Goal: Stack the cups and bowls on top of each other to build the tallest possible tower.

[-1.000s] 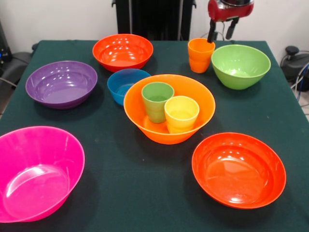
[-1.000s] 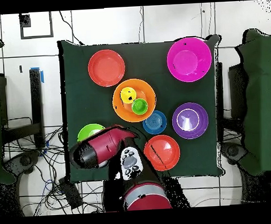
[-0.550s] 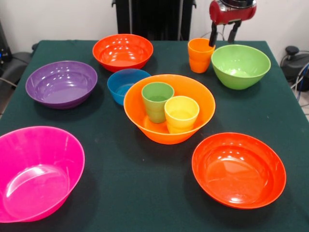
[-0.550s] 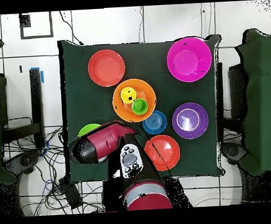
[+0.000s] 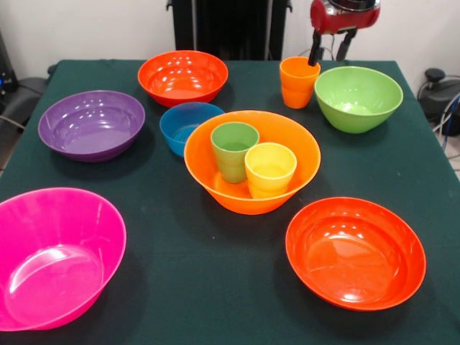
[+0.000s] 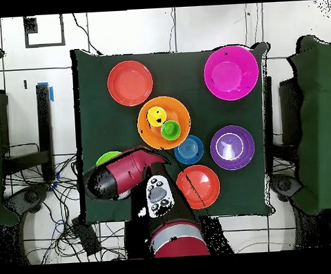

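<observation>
My gripper (image 5: 329,49) hangs open at the back right, just behind and above the orange cup (image 5: 298,81), with nothing between its fingers. The left finger (image 5: 315,50) is close over the cup's far rim. The large light orange bowl (image 5: 287,133) stands mid-table and holds the green cup (image 5: 234,149) and the yellow cup (image 5: 270,169) side by side. From overhead the same bowl (image 6: 149,133) shows the yellow cup (image 6: 155,116) and the green cup (image 6: 171,130). The arm (image 6: 125,176) hides the orange cup there.
Around the orange bowl stand the lime green bowl (image 5: 358,97), a small blue bowl (image 5: 188,123), a purple bowl (image 5: 92,123), a red-orange bowl (image 5: 182,75) at the back, another red-orange bowl (image 5: 355,251) front right, and a pink bowl (image 5: 54,255) front left.
The gripper shifted slightly at the same height; it stays open by the orange cup. Overhead, the arm covers more of the lime green bowl. Cups and bowls have not moved.
</observation>
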You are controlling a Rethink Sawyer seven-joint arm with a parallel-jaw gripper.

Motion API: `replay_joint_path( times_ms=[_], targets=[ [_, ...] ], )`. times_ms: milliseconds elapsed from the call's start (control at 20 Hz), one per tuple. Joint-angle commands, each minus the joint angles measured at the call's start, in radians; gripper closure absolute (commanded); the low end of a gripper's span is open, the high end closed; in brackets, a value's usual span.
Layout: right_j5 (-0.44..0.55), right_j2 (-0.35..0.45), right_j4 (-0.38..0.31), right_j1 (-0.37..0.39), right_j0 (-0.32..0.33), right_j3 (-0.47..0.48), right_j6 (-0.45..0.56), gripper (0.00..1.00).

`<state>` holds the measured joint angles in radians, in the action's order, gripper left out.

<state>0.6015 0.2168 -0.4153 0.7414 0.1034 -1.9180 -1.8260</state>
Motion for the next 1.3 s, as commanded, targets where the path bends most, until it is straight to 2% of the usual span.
replay_joint_path(
  times_ms=[50, 300, 550, 1300],
  targets=[
    [0.137, 0.012, -0.074, -0.049, -0.021, 0.054, 0.05, 0.0],
    [0.141, 0.017, -0.082, -0.055, -0.02, 0.061, 0.047, 0.0],
    [0.073, 0.027, -0.095, -0.058, -0.001, 0.053, 0.041, 0.0],
    [0.001, 0.027, -0.155, -0.076, 0.007, 0.061, 0.022, 0.0]
  ],
)
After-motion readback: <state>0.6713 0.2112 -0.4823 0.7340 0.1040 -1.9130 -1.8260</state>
